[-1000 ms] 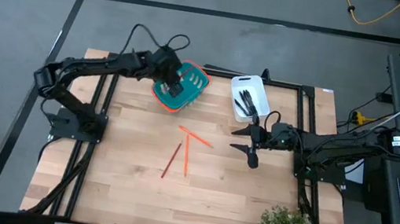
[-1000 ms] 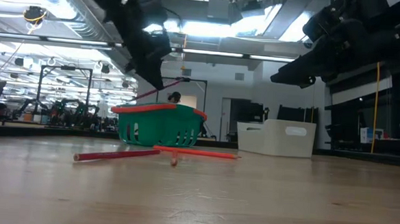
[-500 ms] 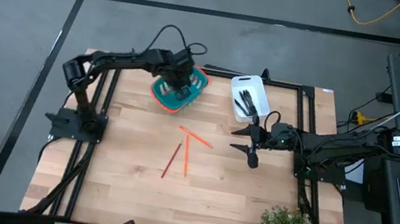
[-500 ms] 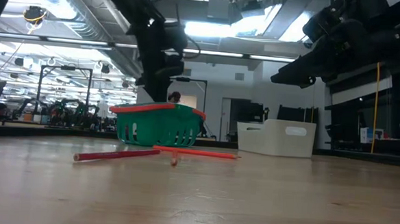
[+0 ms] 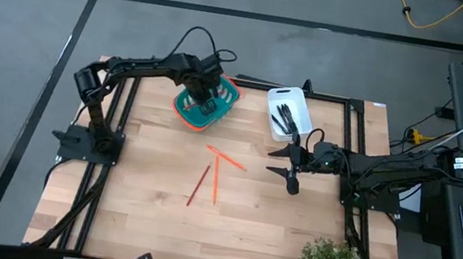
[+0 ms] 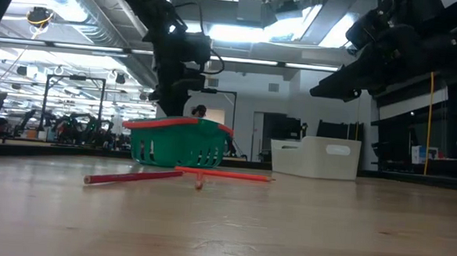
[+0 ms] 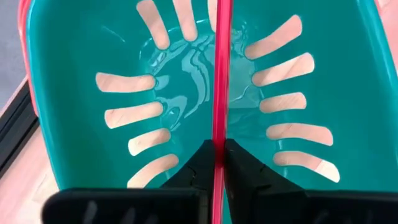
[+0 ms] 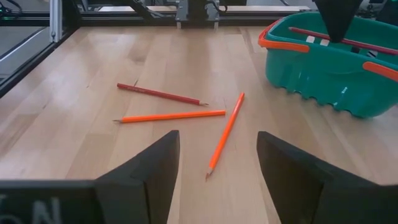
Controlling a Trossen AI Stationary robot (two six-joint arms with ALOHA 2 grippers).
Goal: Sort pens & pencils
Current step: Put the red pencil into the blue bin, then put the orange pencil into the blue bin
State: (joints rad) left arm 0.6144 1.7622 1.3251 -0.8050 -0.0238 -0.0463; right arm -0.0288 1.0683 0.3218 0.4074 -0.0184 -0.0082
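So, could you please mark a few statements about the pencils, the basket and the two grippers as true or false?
1. The left gripper pinches a red pencil over the green basket. True.
2. Five pencils lie on the table. False: three lie there.
3. The right gripper is open and holds nothing. True.
4. The white bin is empty. False: black pens lie in it.
5. The basket has tipped onto its side. False: it stands upright.
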